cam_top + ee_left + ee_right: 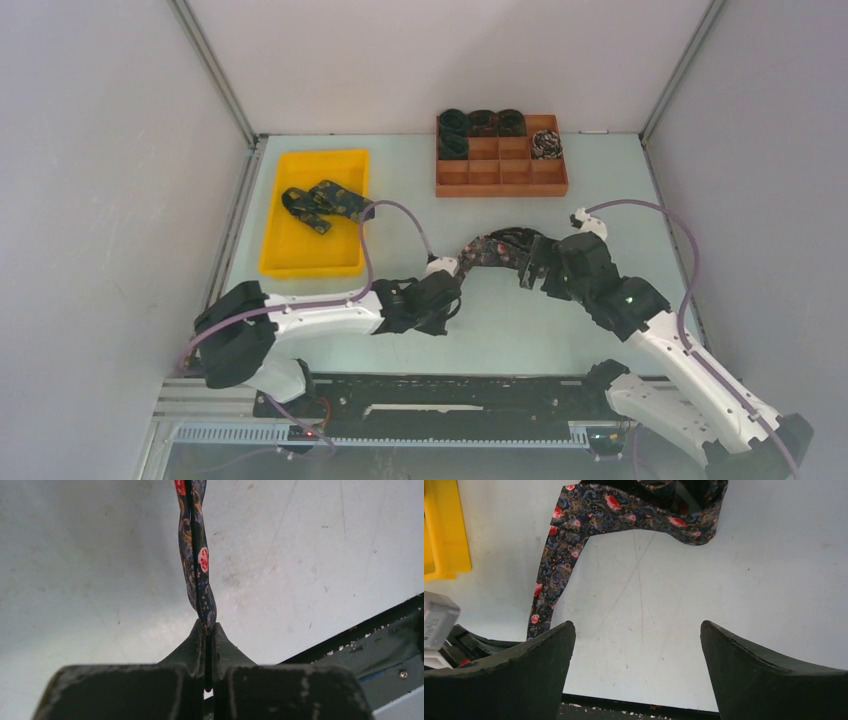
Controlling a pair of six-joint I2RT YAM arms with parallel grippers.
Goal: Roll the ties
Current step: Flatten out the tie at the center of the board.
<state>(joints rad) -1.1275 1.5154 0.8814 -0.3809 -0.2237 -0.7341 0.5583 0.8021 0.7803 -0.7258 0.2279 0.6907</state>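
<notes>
White-shelled arms with black joints carry lilac cables and scuffed black end effector fingers.

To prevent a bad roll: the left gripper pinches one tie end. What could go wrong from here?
1. The left gripper holds the tie only by its tip, where the band looks twisted; it may slip out or coil crooked.
2. The right gripper is open and holds nothing, so the bunched far part may drag.

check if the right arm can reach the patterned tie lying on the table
Probably yes: the right gripper is open, and the tie lies on the table just ahead of it with nothing between. The left gripper pinches only one end.
</notes>
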